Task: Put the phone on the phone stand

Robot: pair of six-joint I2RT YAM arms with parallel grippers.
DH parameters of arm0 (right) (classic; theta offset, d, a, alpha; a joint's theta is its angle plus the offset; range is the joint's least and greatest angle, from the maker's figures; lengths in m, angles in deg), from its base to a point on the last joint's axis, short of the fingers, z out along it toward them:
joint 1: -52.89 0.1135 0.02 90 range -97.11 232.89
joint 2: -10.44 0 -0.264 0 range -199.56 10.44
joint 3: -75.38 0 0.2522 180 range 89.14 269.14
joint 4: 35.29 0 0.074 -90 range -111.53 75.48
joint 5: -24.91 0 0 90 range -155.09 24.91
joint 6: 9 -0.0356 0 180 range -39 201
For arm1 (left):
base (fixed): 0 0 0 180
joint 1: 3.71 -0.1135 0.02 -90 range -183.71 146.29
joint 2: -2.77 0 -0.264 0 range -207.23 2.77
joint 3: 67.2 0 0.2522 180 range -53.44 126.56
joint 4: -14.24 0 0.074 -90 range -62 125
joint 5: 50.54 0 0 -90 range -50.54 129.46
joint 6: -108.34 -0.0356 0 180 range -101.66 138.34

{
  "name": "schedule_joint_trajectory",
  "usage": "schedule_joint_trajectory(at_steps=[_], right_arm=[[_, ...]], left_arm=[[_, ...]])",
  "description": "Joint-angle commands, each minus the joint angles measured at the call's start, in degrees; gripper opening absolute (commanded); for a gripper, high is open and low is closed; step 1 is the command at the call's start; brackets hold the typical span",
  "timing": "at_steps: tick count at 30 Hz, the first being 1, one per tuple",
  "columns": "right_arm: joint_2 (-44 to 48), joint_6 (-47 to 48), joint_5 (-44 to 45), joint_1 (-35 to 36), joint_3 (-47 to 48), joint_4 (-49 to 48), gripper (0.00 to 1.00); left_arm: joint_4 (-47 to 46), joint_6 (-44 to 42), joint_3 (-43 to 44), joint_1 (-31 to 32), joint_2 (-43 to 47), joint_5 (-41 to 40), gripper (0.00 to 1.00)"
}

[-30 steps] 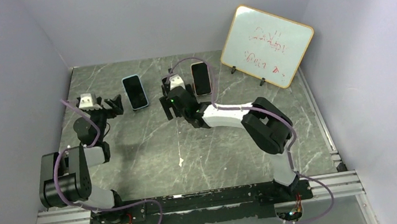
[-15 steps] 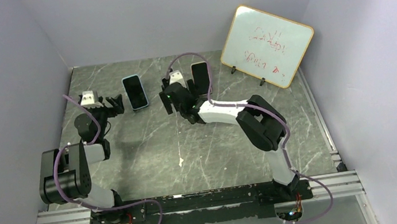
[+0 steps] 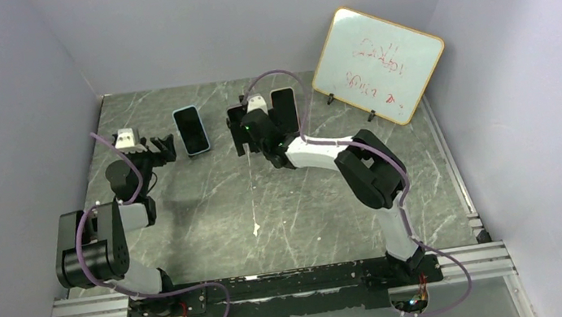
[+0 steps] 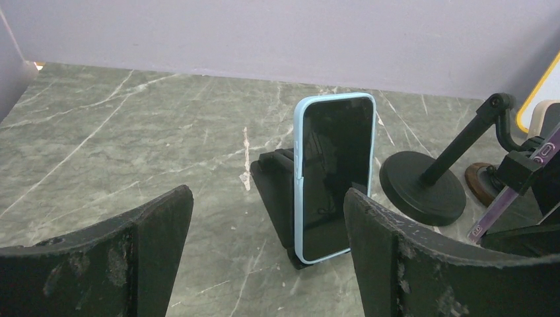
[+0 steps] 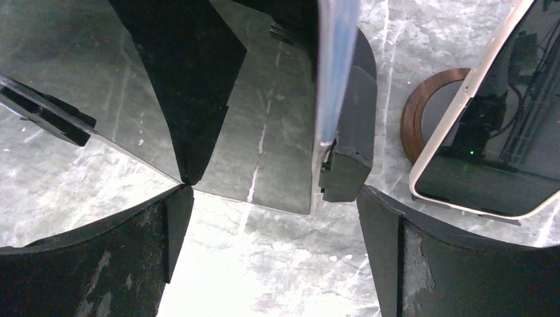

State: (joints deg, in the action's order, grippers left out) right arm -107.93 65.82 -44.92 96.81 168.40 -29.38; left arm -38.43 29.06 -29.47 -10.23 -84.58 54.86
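In the right wrist view a phone (image 5: 264, 119) with a mirror-like screen stands edge-on against the black holder of a phone stand (image 5: 347, 155). My right gripper (image 5: 274, 198) is open just below it, one finger on each side and neither pressing it. From above, that phone (image 3: 236, 120) is a dark slab beside the right gripper (image 3: 250, 120). The stand's round black base (image 4: 422, 191) shows in the left wrist view. My left gripper (image 4: 267, 195) is open and holds nothing, and it faces a light-blue phone (image 4: 333, 178) leaning on a black wedge stand (image 4: 274, 191).
A cream-cased phone (image 5: 489, 145) sits on a brown round base (image 5: 422, 125) right of the right fingers. From above it (image 3: 285, 111) is near a whiteboard (image 3: 377, 64) propped at the back right. The blue phone (image 3: 192, 129) stands between both arms. Grey walls enclose the marble table (image 3: 268, 209).
The right gripper has moved toward the back of the table, in between the two standing phones, and its jaws have spread wider. The left gripper has barely shifted.
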Motion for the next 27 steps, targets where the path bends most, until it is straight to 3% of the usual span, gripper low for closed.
schedule_joint_trajectory(at_steps=[1,8,27], right_arm=[[-0.2,-1.3,-1.8,-0.5,-0.7,-4.7,1.0],[3.3,-1.1,-1.3,-0.4,-5.0,-9.0,1.0],[-2.2,1.2,1.9,1.2,4.7,-5.9,1.0]], left_arm=[[-0.3,-1.2,1.8,0.6,-0.4,0.8,0.88],[-0.3,-0.9,2.0,0.6,-0.5,1.2,0.88],[1.3,-1.4,2.5,0.6,-0.5,2.0,0.88]])
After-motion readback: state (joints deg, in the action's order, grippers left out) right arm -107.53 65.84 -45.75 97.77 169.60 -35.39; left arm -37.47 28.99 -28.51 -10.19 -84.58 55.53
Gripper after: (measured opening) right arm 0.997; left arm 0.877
